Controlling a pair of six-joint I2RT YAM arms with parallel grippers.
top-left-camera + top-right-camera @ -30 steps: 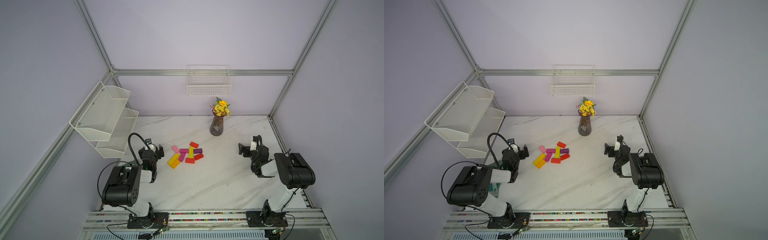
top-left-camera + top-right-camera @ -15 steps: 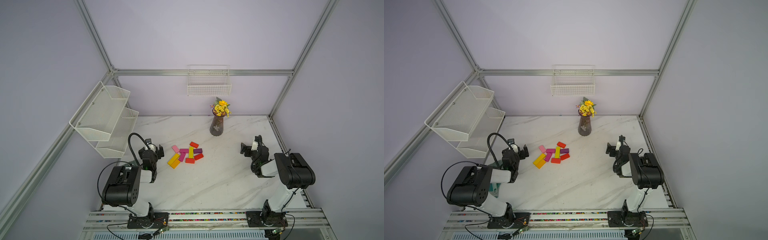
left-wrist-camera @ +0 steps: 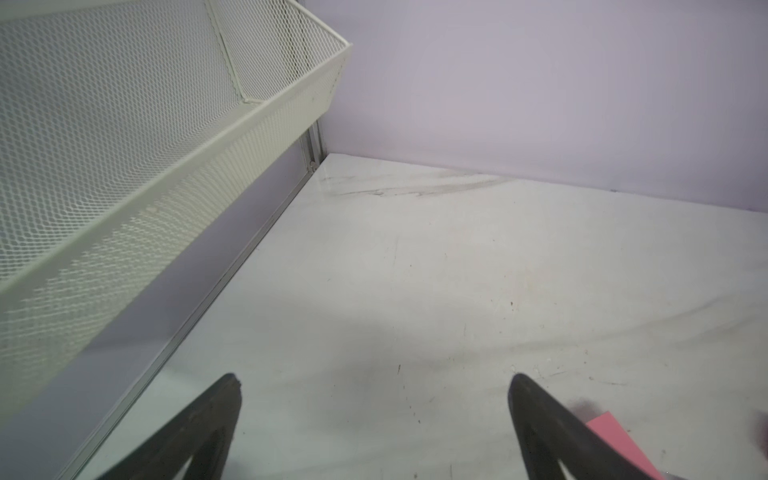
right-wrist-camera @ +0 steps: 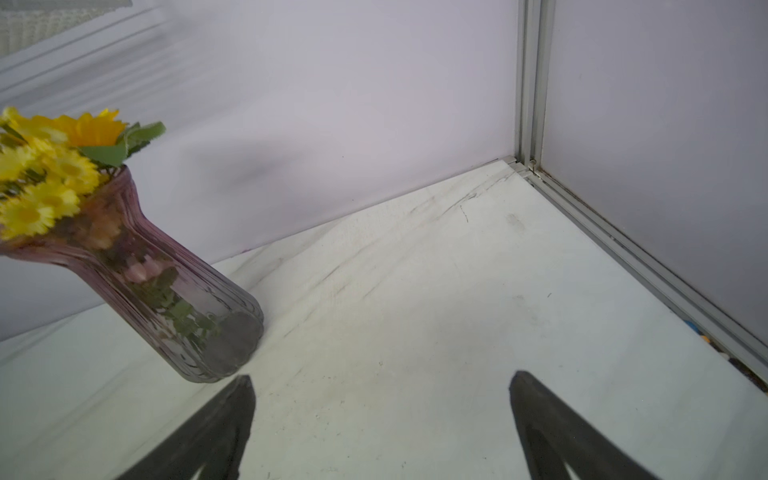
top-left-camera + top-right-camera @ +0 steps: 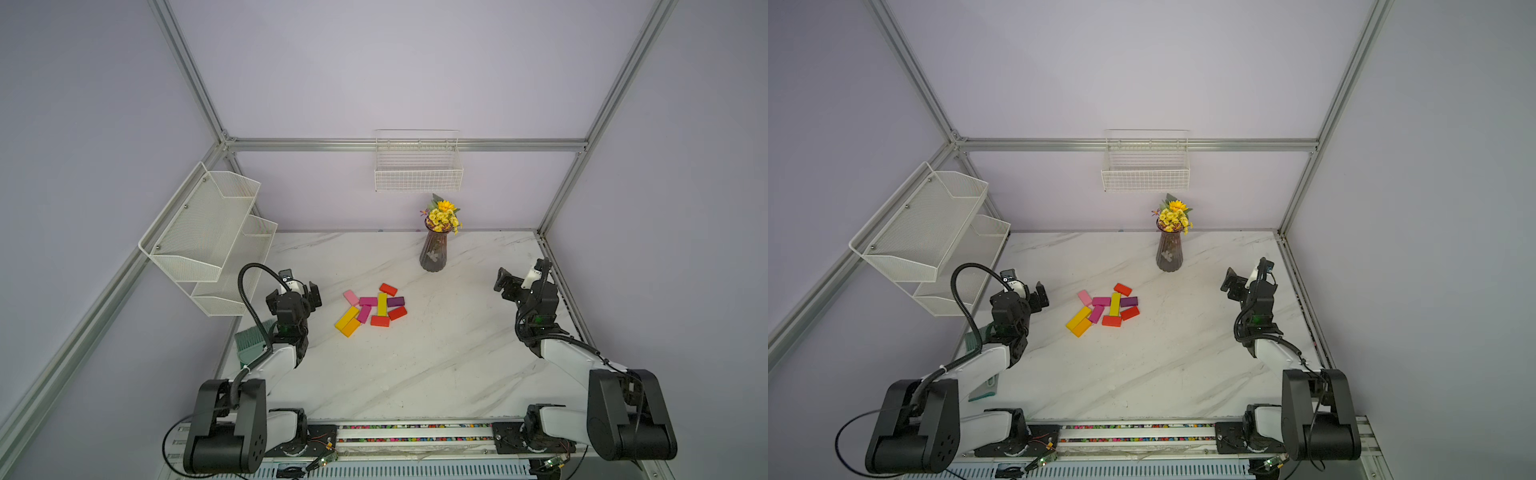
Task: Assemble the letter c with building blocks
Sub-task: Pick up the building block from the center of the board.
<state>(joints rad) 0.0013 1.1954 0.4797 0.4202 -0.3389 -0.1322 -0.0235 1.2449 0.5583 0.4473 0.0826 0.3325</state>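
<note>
Roughly ten building blocks (image 5: 368, 301) | near left end effector (image 5: 294, 292) | untouched

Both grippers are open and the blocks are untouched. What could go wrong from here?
1. The building blocks lie packed together, several of them touching. If the open left gripper closes on the pink block, it may shove the neighbours.
2. The vase stands close to the right gripper. A swing toward the pile could tip it.

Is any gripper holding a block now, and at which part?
Nothing is held. The left gripper and the right gripper are open and empty; the blocks lie on the table.
</note>
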